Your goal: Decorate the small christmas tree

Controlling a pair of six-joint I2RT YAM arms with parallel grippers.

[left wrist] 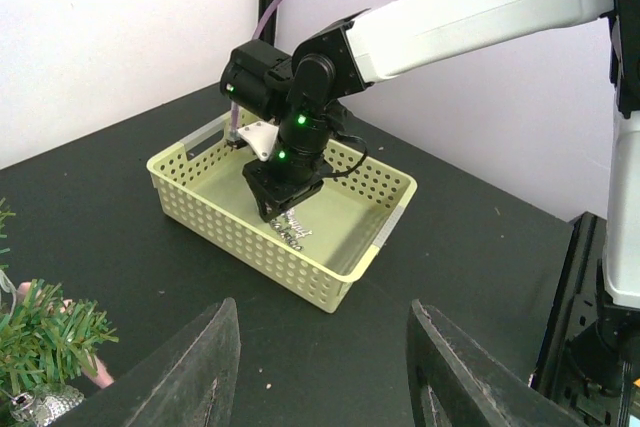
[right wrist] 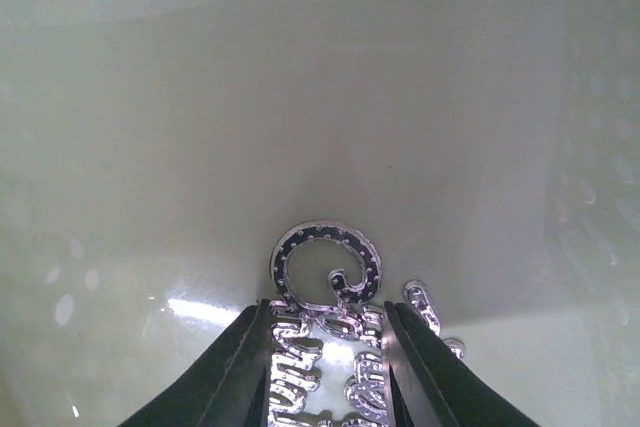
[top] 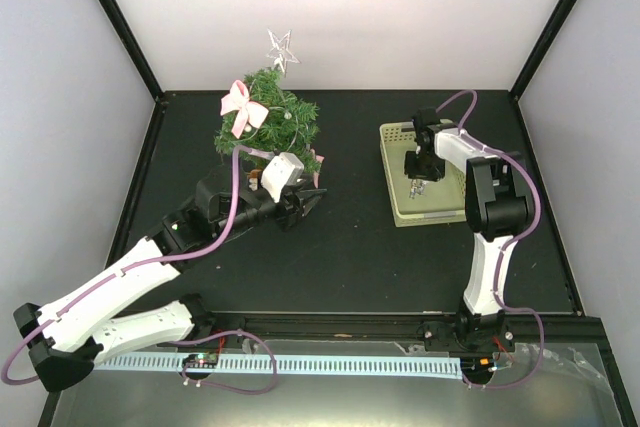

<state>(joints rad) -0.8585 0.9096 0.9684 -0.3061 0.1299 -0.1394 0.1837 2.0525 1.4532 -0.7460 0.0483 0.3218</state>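
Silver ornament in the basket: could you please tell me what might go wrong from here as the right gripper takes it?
1. The right gripper straddles the flat, curly silver ornament by its thin edges; it may slip or twist when lifted.
2. Its fingers sit low inside the basket, so a lift could snag and drag it.
3. The left gripper hovers open beside the small christmas tree; a nudge might tip it.

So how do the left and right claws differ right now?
The left claw stands open and empty; the right claw has its fingers against a silver ornament. The left claw sits beside the small christmas tree; the right claw reaches down into the pale green basket. Both have dark fingers.
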